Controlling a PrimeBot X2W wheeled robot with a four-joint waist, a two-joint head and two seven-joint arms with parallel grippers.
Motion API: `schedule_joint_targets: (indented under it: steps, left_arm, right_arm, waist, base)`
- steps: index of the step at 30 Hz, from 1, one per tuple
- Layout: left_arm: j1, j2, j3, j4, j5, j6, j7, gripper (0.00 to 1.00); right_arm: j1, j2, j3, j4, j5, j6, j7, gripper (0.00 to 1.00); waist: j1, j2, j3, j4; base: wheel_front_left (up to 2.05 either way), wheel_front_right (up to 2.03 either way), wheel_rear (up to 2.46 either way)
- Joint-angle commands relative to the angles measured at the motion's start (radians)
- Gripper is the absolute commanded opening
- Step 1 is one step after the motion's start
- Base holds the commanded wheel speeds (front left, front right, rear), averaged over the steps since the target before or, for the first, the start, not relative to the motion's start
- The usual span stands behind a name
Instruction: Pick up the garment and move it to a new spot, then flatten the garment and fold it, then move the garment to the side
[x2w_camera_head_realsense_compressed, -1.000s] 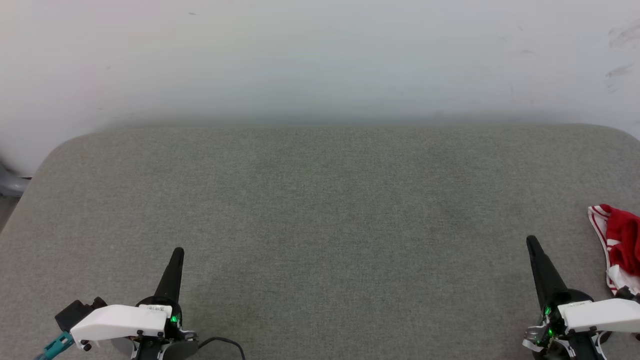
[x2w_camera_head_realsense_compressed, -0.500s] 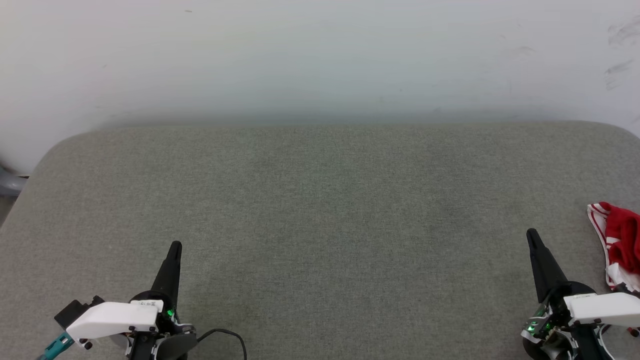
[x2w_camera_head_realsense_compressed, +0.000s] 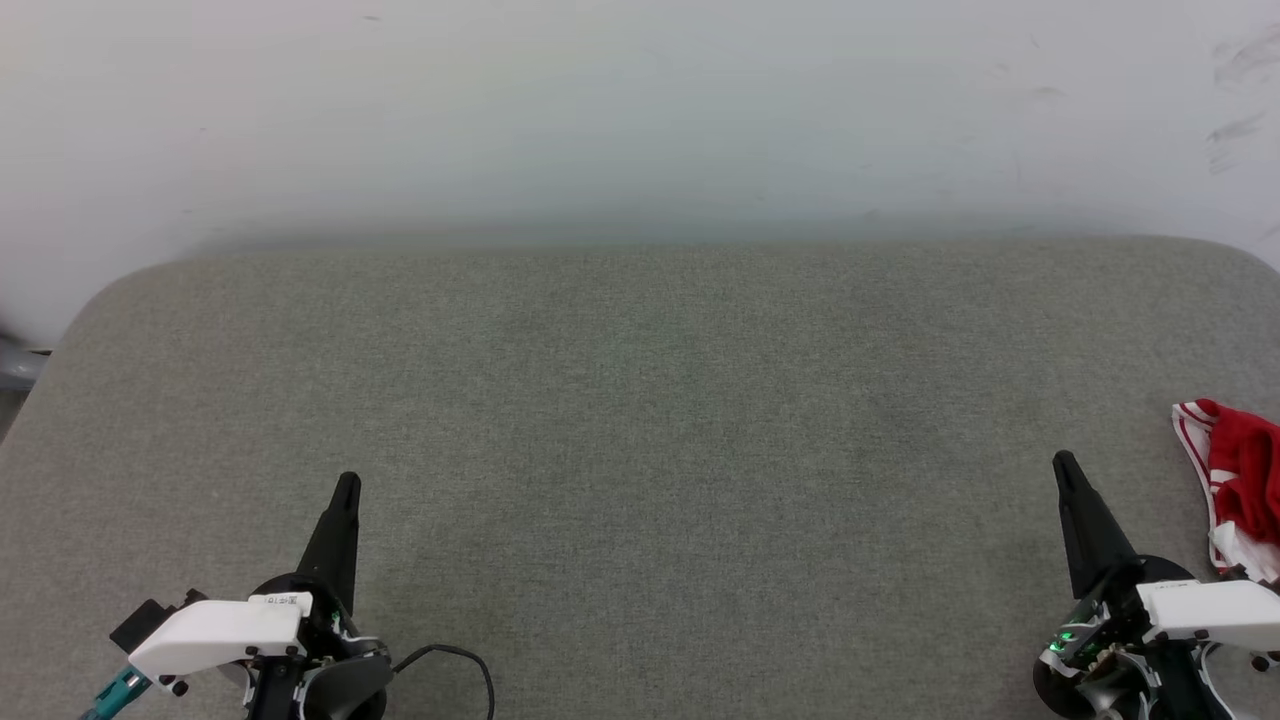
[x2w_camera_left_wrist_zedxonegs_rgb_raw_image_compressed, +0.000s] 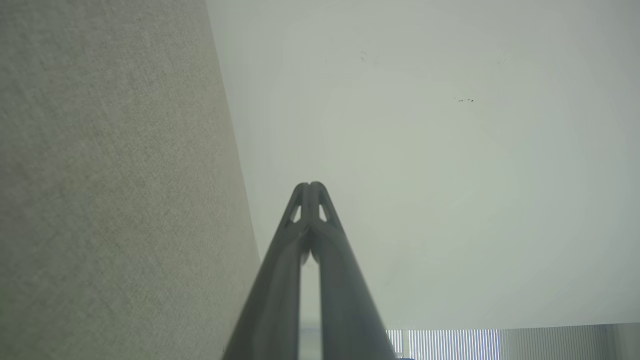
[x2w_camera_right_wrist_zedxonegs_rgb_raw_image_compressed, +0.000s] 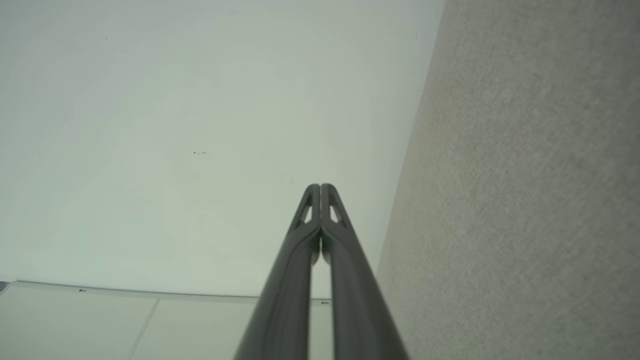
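Note:
The garment (x2w_camera_head_realsense_compressed: 1238, 478) is a crumpled red and white heap with striped trim, cut off by the right edge of the head view, lying on the grey padded table (x2w_camera_head_realsense_compressed: 640, 420). My right gripper (x2w_camera_head_realsense_compressed: 1061, 463) is shut and empty at the lower right, its tip a short way left of the garment and not touching it. At the lower left my left gripper (x2w_camera_head_realsense_compressed: 347, 484) is shut with nothing in it, far from the garment. Both wrist views show the fingertips pressed together, left gripper (x2w_camera_left_wrist_zedxonegs_rgb_raw_image_compressed: 310, 186) and right gripper (x2w_camera_right_wrist_zedxonegs_rgb_raw_image_compressed: 320, 186), against a pale wall.
A pale wall (x2w_camera_head_realsense_compressed: 640, 110) rises right behind the table's far rounded edge. A black cable (x2w_camera_head_realsense_compressed: 455, 660) loops by the left wrist. The grey table surface (x2w_camera_left_wrist_zedxonegs_rgb_raw_image_compressed: 110, 180) lies left of the left fingers, and the table surface (x2w_camera_right_wrist_zedxonegs_rgb_raw_image_compressed: 525, 190) lies right of the right fingers.
The whole head view has shifted slightly, so table, garment and grippers sit a little higher in the picture. The garment has not been touched; both grippers stay shut.

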Motion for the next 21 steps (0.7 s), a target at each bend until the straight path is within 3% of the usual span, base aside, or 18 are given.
schedule_joint_targets:
  steps: [1,21]
  left_arm:
    - [-0.011,-0.002,0.003,-0.004,-0.001,-0.003,0.005,0.00]
    - [-0.010,-0.002,0.002,-0.004,-0.001,-0.003,0.004,0.00]
  right_arm:
    - [-0.018,0.000,-0.002,0.001,0.002,0.000,0.002,0.00]
    - [-0.016,0.005,-0.006,0.002,-0.005,0.000,0.007,0.00]
  waist:
    - [0.0000,0.0000,0.000,0.000]
    - [0.0000,0.0000,0.000,0.000]
  base:
    - [0.00,0.00,0.00]
    - [0.00,0.00,0.00]
